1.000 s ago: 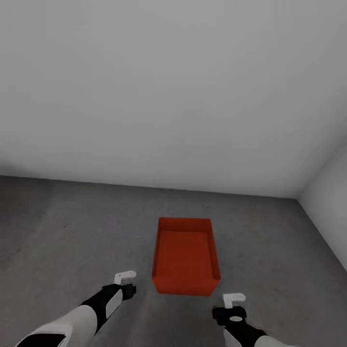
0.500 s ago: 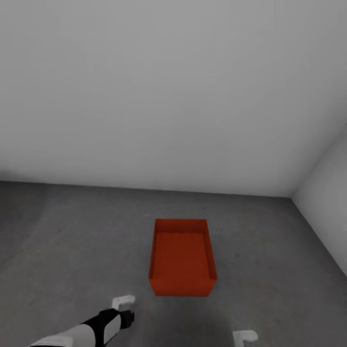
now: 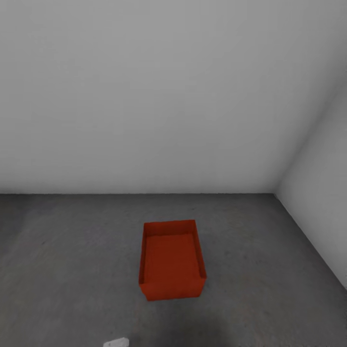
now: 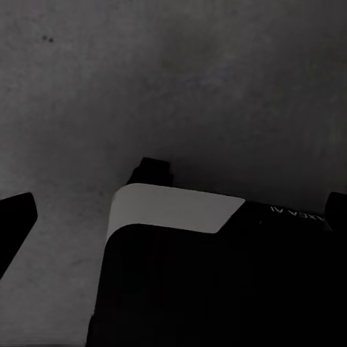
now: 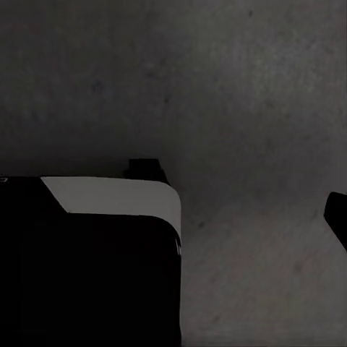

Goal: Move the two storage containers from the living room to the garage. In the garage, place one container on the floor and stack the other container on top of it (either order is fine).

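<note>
1 storage container (image 3: 172,260) sits open-side up on the garage floor (image 3: 72,250) near the wall corner, likely as the stack's base; left gripper (image 3: 116,343) barely at frame edge, both grippers' spread unclear.

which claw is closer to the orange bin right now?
Probably left. The left claw sits at the head view's bottom edge, near-left of the storage container, not touching. The right claw's fingertip faces the floor; its spot relative to the container can't be told.
</note>
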